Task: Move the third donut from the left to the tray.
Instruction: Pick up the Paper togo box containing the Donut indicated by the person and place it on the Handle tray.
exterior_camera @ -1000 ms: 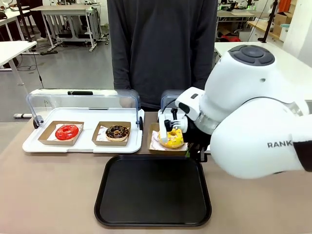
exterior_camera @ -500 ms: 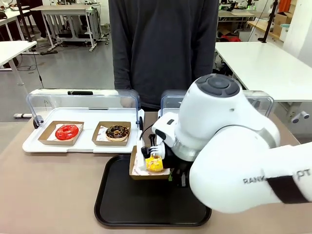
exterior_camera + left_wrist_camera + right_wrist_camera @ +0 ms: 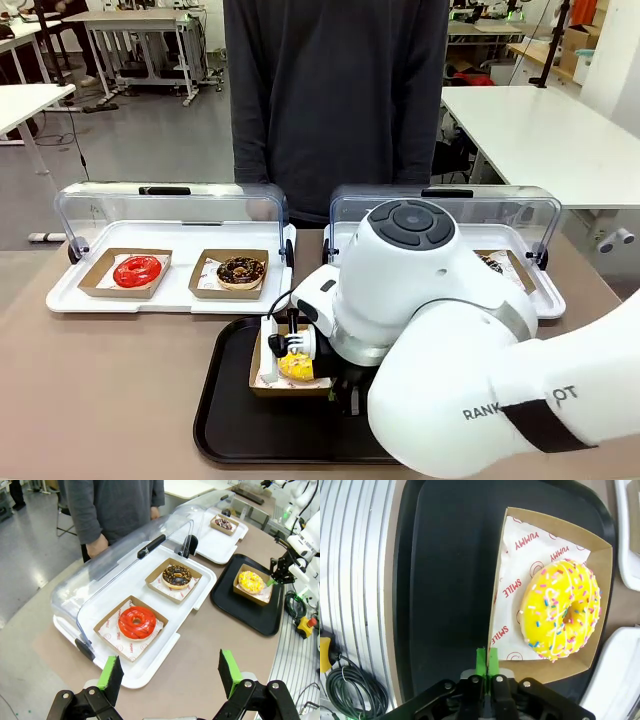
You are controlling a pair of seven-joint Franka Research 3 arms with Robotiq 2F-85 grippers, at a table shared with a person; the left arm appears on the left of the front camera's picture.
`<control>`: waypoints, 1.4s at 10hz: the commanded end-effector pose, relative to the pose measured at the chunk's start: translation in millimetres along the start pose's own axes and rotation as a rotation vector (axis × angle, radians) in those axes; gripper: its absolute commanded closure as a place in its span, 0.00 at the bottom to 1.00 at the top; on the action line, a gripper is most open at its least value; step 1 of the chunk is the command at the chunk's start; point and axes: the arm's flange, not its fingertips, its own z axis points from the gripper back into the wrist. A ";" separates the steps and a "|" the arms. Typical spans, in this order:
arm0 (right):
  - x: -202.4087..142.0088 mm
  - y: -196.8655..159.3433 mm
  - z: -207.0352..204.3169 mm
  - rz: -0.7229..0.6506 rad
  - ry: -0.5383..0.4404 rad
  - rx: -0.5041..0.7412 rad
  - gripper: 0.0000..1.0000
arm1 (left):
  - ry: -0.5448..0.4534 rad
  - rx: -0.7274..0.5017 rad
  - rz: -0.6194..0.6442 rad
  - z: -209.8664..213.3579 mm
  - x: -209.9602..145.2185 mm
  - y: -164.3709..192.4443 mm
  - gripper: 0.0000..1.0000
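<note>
Your right claw [image 3: 485,667] is pinched shut on the near edge of the cardboard holder [image 3: 600,605]; the yellow donut [image 3: 561,609] sits just beyond it, over the black tray [image 3: 445,580]

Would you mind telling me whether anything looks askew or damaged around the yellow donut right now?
Nothing looks damaged. The yellow donut sits intact in its cardboard holder, which the right gripper pinches by one edge over the black tray. The paper liner lies flat.

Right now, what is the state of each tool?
Left tool: open, holding nothing.
Right tool: closed on the cardboard holder of the yellow donut.
</note>
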 end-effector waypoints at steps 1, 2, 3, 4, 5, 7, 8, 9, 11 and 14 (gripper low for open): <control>-16.8 19.6 -6.5 -0.031 -0.008 -0.030 0.98 | -0.002 0.000 0.001 0.6 0.6 -1.4 0.00; -17.6 20.2 -9.9 -0.033 -0.003 -0.021 0.98 | -0.002 0.000 0.001 0.6 0.6 -1.4 0.00; -19.1 20.5 -12.7 -0.034 0.000 -0.011 0.98 | -0.002 0.000 0.001 0.6 0.6 -1.4 0.00; -20.3 20.4 -15.4 -0.035 0.003 -0.003 0.98 | -0.002 0.000 0.001 0.6 0.6 -1.4 0.00; -20.5 19.7 -18.5 -0.034 0.013 0.012 0.98 | -0.002 0.000 0.001 0.6 0.6 -1.4 0.00; -21.7 18.5 -19.0 -0.032 0.019 0.020 0.98 | -0.002 0.000 0.001 0.6 0.6 -1.4 0.00; -22.6 17.4 -18.6 -0.033 0.019 0.017 0.57 | -0.002 0.000 0.001 0.6 0.6 -1.4 0.00; -22.5 17.1 -17.9 -0.036 0.023 0.017 0.40 | -0.002 0.000 0.001 0.6 0.6 -1.4 0.00; -24.1 16.7 -6.8 -0.047 0.023 0.023 0.00 | -0.002 0.000 0.001 0.6 0.6 -1.4 0.00; -28.2 12.3 31.5 -0.053 0.025 0.014 0.08 | -0.002 0.000 0.001 0.6 0.6 -1.4 0.00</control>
